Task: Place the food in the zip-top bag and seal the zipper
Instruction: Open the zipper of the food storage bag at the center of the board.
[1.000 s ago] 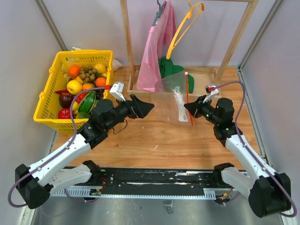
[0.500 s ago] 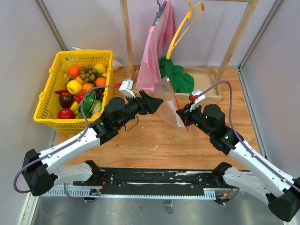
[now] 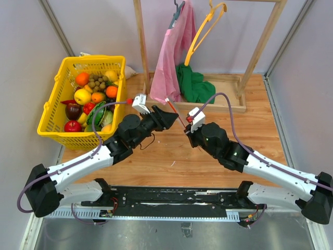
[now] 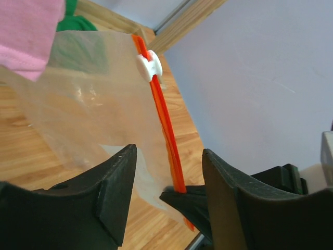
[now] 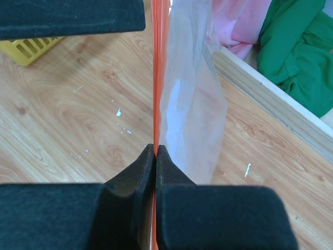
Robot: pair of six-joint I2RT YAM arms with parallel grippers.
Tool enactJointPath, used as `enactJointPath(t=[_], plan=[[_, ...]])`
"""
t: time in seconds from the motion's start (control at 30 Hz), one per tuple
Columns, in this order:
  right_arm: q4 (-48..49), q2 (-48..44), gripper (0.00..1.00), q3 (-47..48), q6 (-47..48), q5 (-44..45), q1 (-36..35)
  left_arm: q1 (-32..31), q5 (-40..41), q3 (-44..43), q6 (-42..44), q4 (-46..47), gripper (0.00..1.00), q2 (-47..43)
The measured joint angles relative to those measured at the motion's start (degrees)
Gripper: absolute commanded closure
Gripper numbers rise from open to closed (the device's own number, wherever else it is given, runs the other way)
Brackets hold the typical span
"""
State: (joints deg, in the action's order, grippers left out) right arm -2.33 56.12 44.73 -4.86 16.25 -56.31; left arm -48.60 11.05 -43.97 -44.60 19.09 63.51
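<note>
**Zip-top bag [image 5: 192, 104] up off the worktop, strip lined up between both pincers**

One clear bag, and it hangs in the air at the middle of the overhead frame, edge-on and hard to make out there. Its one zipper [image 4: 166, 130] is the thing to watch: a red-orange strip whose long axis runs on a diagonal in the overhead view, from upper left down to lower right.

At the lower end the right pincer [image 5: 155, 151] is clenched flat on that strip, with the film billowing off to the right of it. The left pincer [image 4: 169, 153] comes in from the left of the frame. Its jaws stand apart with the strip just beyond their tips, gripping nothing that I can see. It sits just beside the right one's tips. One white slider [image 4: 147, 66] rides the strip at the far end, top centre of the left wrist view.

So only the right is on the strip, and the next grab looks like the left's, squarely across it.

Outward now: the food [image 3: 93, 96] is all in one yellow basket [image 3: 83, 58] at upper left, with three oranges or so, lemons, red pieces and green ones. None is in the bag. Bare worktop [image 3: 171, 151] lies below. One pink garment [image 3: 174, 47], one green cloth [image 3: 195, 86] and one yellow hanger [image 3: 205, 28] sit at the top.
</note>
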Motion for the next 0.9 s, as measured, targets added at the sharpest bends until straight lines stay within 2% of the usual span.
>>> enactJointPath(t=[0.17, 0.27, 0.9], plan=[[0.6, 1.6, 0.97, 0.0, 0.2, 1.8, -1.7, 0.0, 2.6, 3.0, -0.8, 0.0, 0.56, -2.1], [1.1, 1.7, 0.97, 0.0, 0.2, 2.4, -2.1, 0.0, 3.9, 3.2, -0.9, -0.1, 0.59, -2.9], [2.5, 2.6, 0.97, 0.0, 0.2, 3.3, -2.6, 0.0, 4.8, 3.2, -1.5, 0.1, 0.57, -1.4]])
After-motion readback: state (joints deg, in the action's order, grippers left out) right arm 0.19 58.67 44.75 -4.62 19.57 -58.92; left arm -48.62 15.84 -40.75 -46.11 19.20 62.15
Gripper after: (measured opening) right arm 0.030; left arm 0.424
